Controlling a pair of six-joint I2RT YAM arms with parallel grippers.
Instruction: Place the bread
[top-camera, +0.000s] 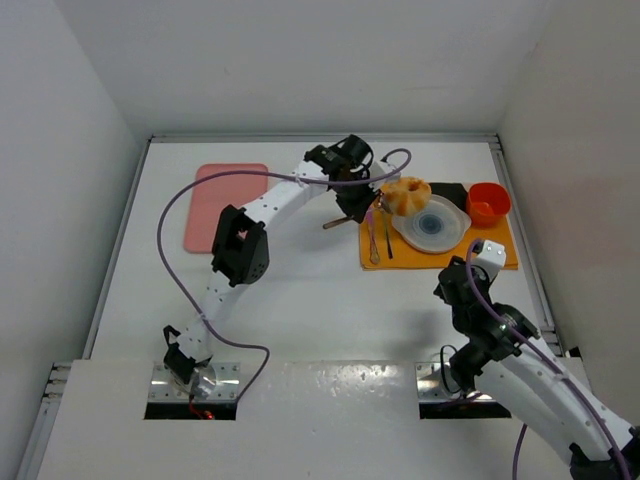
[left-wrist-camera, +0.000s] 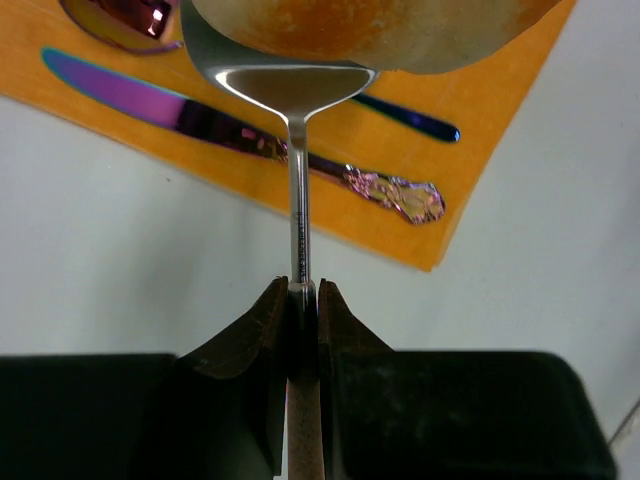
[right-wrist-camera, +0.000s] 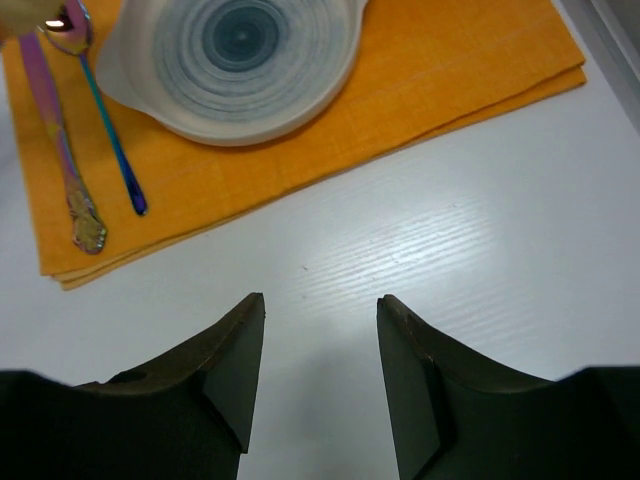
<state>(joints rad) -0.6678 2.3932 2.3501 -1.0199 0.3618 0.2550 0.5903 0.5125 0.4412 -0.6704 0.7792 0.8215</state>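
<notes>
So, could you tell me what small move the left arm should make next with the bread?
Probably shift the bread a little farther over the plate before lowering it. It rides on the spatula clamped in the left gripper, and from above it hangs over the plate's far-left rim, not its middle.

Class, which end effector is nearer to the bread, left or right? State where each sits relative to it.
Left. The left end effector grips the metal spatula carrying the bread, just beside it. The right end effector hangs open over the table, on the orange mat's near side.
</notes>
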